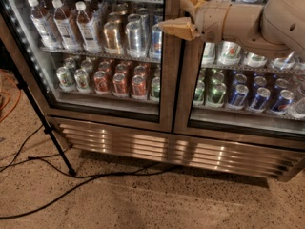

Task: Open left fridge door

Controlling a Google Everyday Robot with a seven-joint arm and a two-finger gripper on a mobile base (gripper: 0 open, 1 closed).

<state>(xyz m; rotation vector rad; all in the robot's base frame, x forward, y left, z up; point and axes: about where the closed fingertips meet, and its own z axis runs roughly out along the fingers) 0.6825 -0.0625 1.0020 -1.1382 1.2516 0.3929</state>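
a two-door glass-front fridge (181, 126) in brushed steel is seen from above and in front. the left fridge door (95, 63), a tall pane of clear glass set in a wide steel frame, is shown shut and flush with its twin, the right door (243, 109). a strip of white led dots (24, 38) is seen along its outer left edge.

the gripper (174, 15) is held at the top of the frame, in front of the centre stiles where the two doors meet. its two tan, wedge-shaped fingers (172, 27) are spread apart with nothing held between them. whether the steel is touched cannot be told. the gripper is carried on a smooth, rounded cream arm (248, 19) that is reached in from the right.

behind the left glass, clear plastic bottles (62, 24) with white caps are lined up on a wire shelf beside silver and copper-toned cans. red and green cans (114, 81) are ranked on the shelf below. green and blue cans (248, 92) are shown behind the right door.

the base is fronted by a louvred steel grille (143, 144) with bright horizontal slats. the cooler is stood on a speckled tan floor (181, 202) with a stone-like grain. black cables (71, 185) are trailed across it, a thin black stand leg (43, 123) is planted at the left, and an orange cord (10, 99) is glimpsed at the left edge.
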